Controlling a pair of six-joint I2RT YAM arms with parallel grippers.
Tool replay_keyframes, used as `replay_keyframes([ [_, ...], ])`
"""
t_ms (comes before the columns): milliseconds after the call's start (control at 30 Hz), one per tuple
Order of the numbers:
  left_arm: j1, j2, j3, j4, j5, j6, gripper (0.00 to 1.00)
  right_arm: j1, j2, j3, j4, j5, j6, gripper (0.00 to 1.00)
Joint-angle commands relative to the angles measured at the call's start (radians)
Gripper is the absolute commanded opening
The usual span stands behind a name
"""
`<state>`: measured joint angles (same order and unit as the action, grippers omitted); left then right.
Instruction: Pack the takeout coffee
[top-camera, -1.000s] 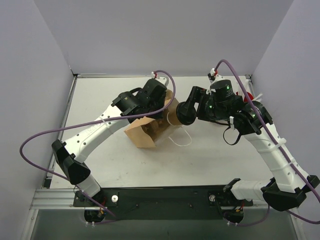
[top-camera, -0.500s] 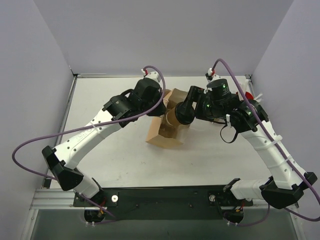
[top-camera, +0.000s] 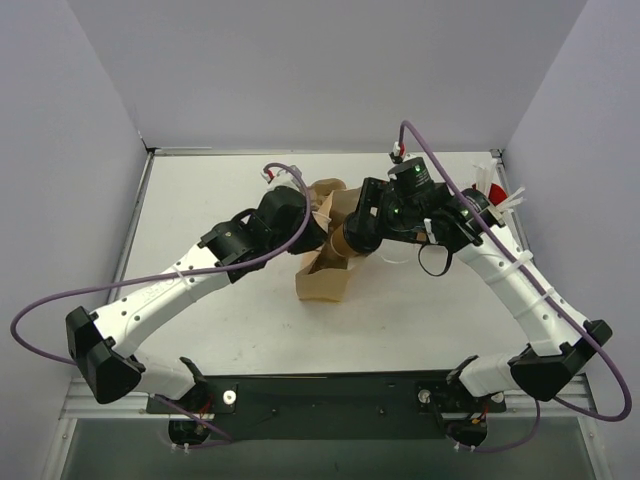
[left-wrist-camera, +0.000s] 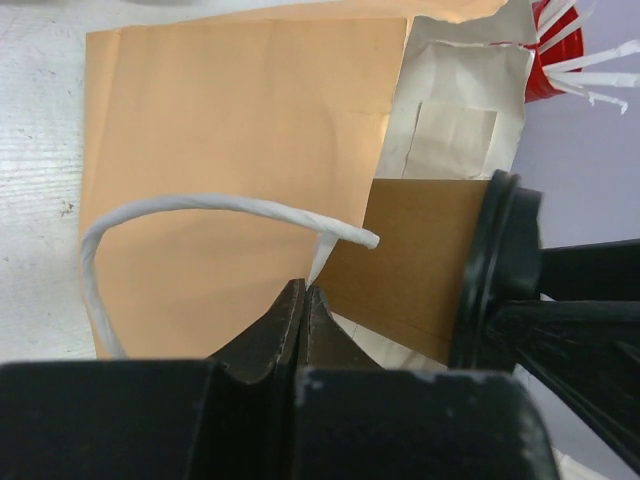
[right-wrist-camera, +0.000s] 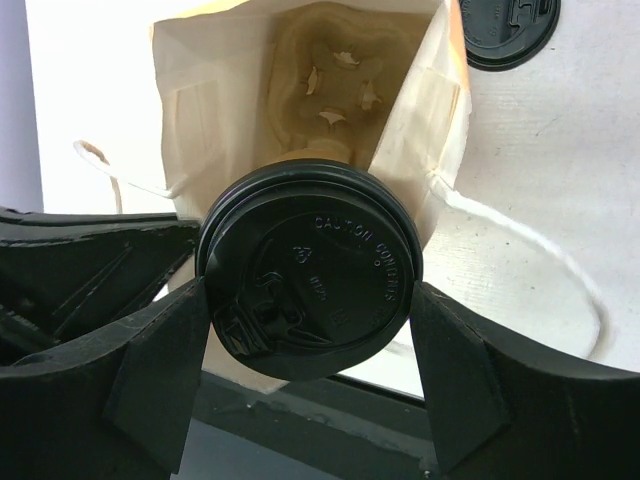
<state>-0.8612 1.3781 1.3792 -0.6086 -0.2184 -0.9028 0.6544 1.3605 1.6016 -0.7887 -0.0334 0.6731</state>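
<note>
Your right fingers (top-camera: 358, 234) grip the coffee cup (right-wrist-camera: 312, 282) from both sides by its black lid (left-wrist-camera: 495, 270). The cup is turned on its side so that its base leads and the lid faces back toward the wrist. That hold suits the paper bag (top-camera: 325, 278), which lies tilted on the bench (top-camera: 200, 200) with its open mouth toward the cup, so the cup can slide in base first. Your left fingers (left-wrist-camera: 303, 308) are closed tight on the bag's rim, right beside the root of its white string handle (left-wrist-camera: 200, 205). They appear to be there to pin the bag and hold the mouth wide while the cup goes in. The cup sits at the mouth, its brown body just beside your left fingers, and it does not look fully inside yet. A spare black lid (right-wrist-camera: 508, 30) lies on the bench behind the bag, and a red cup of straws (left-wrist-camera: 548, 45) stands beyond it, both apart from the work.
</note>
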Motion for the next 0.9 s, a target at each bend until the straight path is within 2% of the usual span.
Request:
replay_keyframes([
  [0,-0.001,-0.059,-0.011,0.017,-0.079,-0.067,0.0,0.019,0.038,0.044,-0.078,0.081,-0.05,0.54],
  [233,-0.001,-0.089,0.035,0.084,-0.105,-0.119,0.0,0.056,0.106,0.245,-0.156,0.136,-0.086,0.54],
  [333,-0.004,-0.102,0.011,0.173,-0.073,-0.053,0.0,0.086,0.137,0.299,-0.188,0.148,-0.098,0.54],
  [467,-0.004,-0.12,-0.056,0.225,-0.052,0.019,0.0,0.117,0.141,0.242,-0.175,0.148,-0.083,0.54],
  [633,-0.007,-0.206,-0.213,0.311,-0.067,-0.059,0.0,0.123,0.134,0.098,-0.139,0.141,-0.064,0.54],
  [733,-0.015,-0.235,-0.259,0.34,-0.084,-0.097,0.0,0.123,0.14,0.099,-0.147,0.181,-0.07,0.53],
  [867,-0.045,-0.231,-0.235,0.3,-0.101,-0.09,0.0,0.123,0.167,0.165,-0.214,0.262,-0.105,0.53],
])
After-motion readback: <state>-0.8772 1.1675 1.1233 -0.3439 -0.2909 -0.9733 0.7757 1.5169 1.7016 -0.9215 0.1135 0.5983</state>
